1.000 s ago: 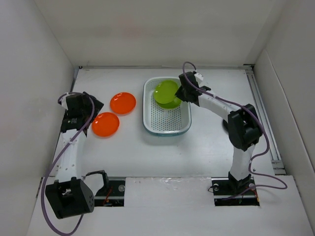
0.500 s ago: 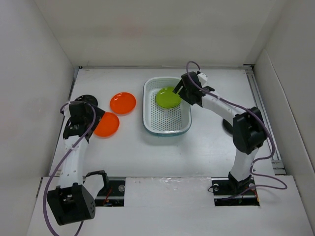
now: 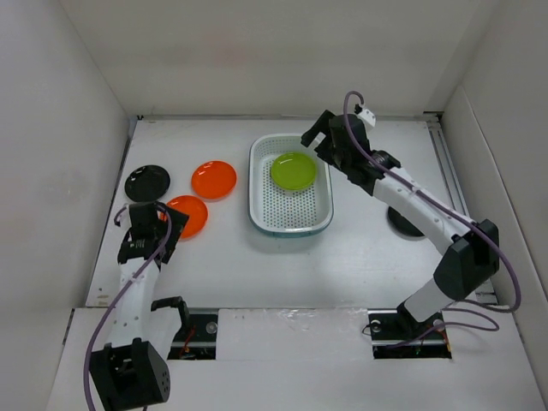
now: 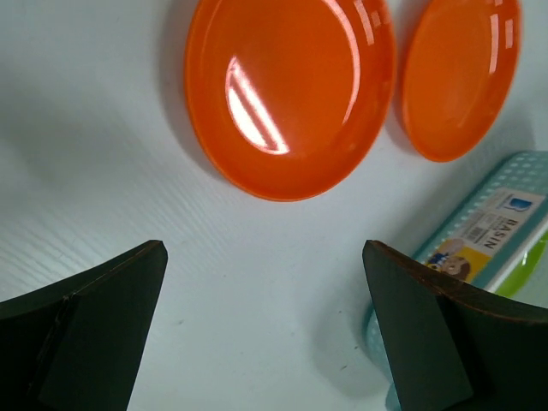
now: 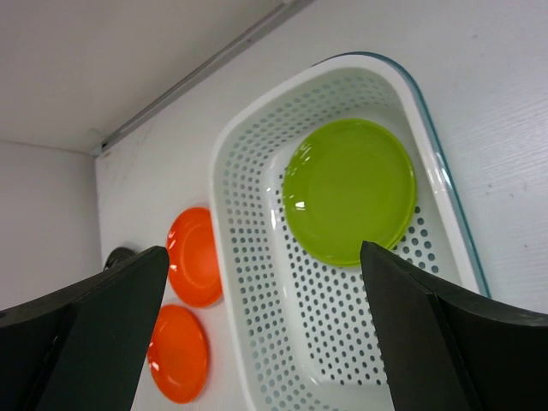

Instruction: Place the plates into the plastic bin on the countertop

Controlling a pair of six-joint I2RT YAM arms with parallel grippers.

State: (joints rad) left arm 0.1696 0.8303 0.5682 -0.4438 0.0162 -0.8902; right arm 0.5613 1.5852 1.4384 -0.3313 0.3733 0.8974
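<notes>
Seen from above, a white countertop (image 3: 257,274) enclosed by white walls, with two robot arms reaching in from the near edge. A white perforated plastic basket (image 3: 291,207) sits near the middle of the surface. Two lime green plates lie stacked inside it, in the far half. The right gripper (image 5: 264,250) hangs above the basket's far right corner, its two dark fingers spread wide with nothing between them; its wrist camera looks down on the green plates and the basket's holed floor.

Left of the basket, two orange plates rest on the countertop just beside each other: the far orange plate (image 3: 214,179) and the near orange plate (image 3: 184,216). A black plate (image 3: 147,182) lies further left, near the wall. A second black plate (image 3: 401,224) sits to the right of the basket, partly hidden under the right arm.

The left gripper (image 4: 264,248) is just short of the near orange plate, fingers wide apart and holding nothing
</notes>
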